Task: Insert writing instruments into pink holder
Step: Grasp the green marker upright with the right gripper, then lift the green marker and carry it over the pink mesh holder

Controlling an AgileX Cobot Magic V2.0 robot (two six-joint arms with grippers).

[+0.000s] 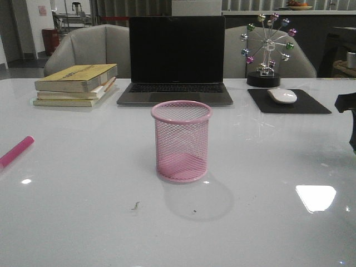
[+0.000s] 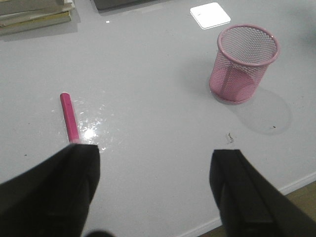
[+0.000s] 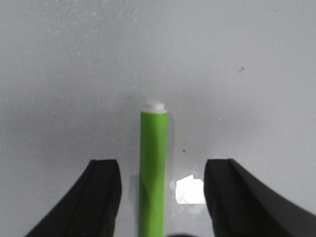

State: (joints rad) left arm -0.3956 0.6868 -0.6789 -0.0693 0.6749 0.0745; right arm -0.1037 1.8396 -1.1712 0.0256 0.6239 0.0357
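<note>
The pink wire-mesh holder [image 1: 182, 141] stands upright and empty at the table's middle, also visible in the left wrist view [image 2: 243, 61]. The magenta marker [image 1: 16, 151] lies flat at the far left edge; in the left wrist view the magenta marker [image 2: 69, 117] runs under one finger of my open left gripper [image 2: 155, 165], which hovers above the table. The lime green marker [image 3: 152, 170] with a white end lies flat on the table between the spread fingers of my open right gripper [image 3: 162, 183], untouched by either. A dark part of the right arm [image 1: 349, 108] shows at the front view's right edge.
A stack of books [image 1: 78, 84] sits back left, a laptop [image 1: 176, 61] behind the holder, a mouse [image 1: 282, 95] on a black pad [image 1: 289, 102] and a ferris-wheel ornament [image 1: 266, 50] back right. The table's near edge [image 2: 291, 186] shows in the left wrist view.
</note>
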